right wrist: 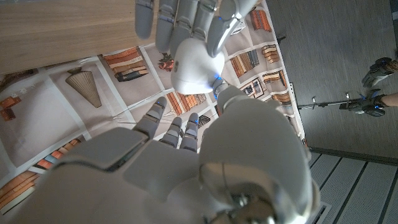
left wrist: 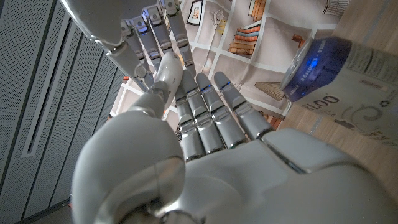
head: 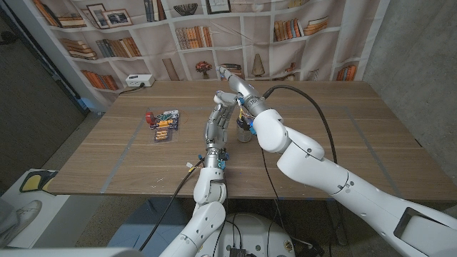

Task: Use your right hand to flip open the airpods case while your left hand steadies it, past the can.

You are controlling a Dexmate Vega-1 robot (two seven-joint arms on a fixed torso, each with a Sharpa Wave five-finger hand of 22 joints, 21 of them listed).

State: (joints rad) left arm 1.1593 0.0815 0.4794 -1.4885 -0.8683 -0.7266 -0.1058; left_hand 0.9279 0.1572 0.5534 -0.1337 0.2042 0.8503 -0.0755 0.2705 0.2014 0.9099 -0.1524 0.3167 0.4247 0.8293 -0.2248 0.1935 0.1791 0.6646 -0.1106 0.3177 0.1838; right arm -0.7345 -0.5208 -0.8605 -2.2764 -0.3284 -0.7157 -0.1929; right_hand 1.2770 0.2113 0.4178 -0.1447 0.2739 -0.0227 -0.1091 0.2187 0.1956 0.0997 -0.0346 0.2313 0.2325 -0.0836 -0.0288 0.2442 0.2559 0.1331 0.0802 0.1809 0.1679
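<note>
Both hands meet above the tabletop (head: 321, 143), past the can (head: 244, 133): the left hand (head: 221, 107) curls its fingers around the white case (right wrist: 196, 64), holding it raised off the wood. The right hand (head: 234, 86) reaches in with fingers extended, its thumb apparently touching the case, though whether it grips is hard to tell. A small packet (head: 164, 126) lies well apart to the left.
</note>
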